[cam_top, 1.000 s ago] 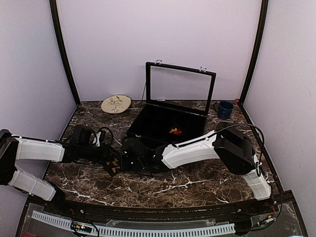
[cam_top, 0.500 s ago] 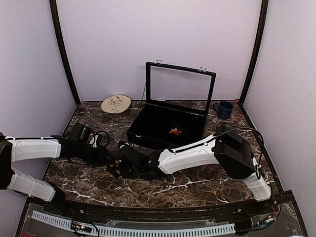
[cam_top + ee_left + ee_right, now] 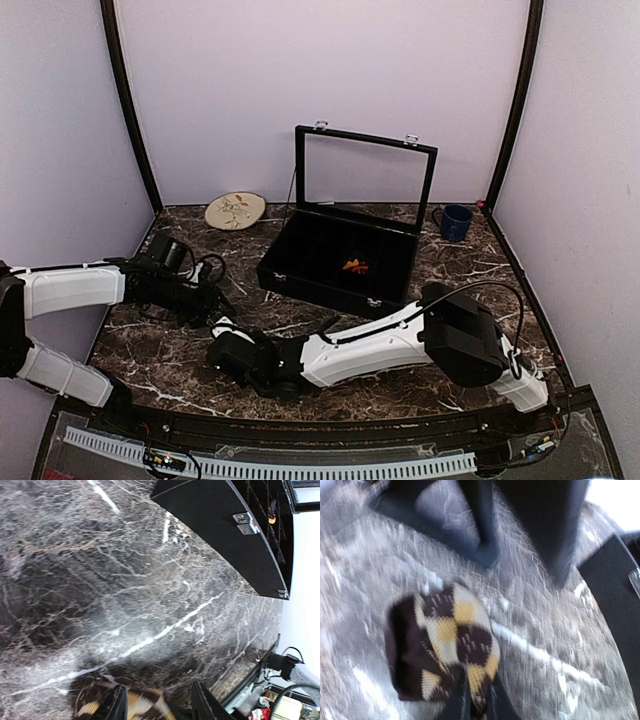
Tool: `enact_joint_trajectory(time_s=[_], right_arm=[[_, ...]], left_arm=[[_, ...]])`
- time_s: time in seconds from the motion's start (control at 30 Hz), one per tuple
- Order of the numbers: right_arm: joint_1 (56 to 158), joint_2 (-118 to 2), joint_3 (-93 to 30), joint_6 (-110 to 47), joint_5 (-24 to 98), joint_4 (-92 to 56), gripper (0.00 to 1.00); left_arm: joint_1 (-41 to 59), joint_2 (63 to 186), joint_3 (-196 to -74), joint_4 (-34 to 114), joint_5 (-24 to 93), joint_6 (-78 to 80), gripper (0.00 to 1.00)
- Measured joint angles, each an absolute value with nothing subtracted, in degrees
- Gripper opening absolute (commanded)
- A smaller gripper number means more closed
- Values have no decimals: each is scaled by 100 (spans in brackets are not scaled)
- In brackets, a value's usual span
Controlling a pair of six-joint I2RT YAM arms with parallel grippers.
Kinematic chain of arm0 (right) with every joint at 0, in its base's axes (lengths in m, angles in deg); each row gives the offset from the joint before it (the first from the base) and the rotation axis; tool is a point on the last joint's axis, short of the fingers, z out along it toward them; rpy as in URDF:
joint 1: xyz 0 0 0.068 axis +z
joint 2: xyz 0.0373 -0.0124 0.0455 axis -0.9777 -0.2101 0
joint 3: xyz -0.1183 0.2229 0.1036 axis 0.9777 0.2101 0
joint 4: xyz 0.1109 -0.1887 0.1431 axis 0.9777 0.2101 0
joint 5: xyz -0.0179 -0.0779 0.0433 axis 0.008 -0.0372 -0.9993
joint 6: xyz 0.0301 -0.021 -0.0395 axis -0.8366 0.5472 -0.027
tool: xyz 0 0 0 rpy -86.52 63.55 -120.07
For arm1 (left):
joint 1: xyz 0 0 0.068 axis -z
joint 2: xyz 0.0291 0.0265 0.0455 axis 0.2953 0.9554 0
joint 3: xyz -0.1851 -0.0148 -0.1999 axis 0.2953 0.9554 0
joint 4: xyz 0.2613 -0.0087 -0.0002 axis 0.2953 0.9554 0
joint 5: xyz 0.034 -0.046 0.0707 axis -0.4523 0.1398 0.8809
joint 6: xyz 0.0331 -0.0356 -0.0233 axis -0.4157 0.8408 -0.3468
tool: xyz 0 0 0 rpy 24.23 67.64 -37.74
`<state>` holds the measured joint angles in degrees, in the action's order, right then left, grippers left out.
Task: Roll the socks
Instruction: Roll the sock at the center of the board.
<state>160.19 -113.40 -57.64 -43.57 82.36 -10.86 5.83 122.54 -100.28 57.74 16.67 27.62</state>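
Sock bundle dragged toward the near edge

The right gripper (image 3: 472,702), jaws seemingly pinched on the rolled socks (image 3: 440,645), has pulled them nearer across the table (image 3: 400,385). The left gripper (image 3: 159,695) has let go, jaws apart. The roll looks nearly finished.

Left arm (image 3: 75,290): stretched low from the left edge toward the table's centre. Left gripper (image 3: 159,704): fingers about half open.
Right arm (image 3: 370,345): laid low, reaching leftward across the front. Right gripper (image 3: 475,700): fingers pinched together on sock (image 3: 445,645).
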Motion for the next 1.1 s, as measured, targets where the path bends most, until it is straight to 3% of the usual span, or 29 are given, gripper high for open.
enact_joint_trajectory(time_s=[0.57,0.6,0.63,0.67,1.1], right_arm=[[16483,-11692,-5746,-2375,9846,-1445,0],[16485,-11694,-5696,-2276,9894,-1510,0],[16485,-11692,-5644,-2163,9956,-1587,0],[16485,-11694,-5611,-2078,9997,-1628,0],[16489,-11698,-5556,-1678,10152,-2015,0]], left_arm=[[441,12862,-10620,6902,211,2314,52],[441,12862,-10618,6948,135,2303,53],[441,12862,-10618,7015,36,2281,63],[441,12859,-10618,7066,-12,2257,66],[441,12479,-10264,7516,-464,2087,72]])
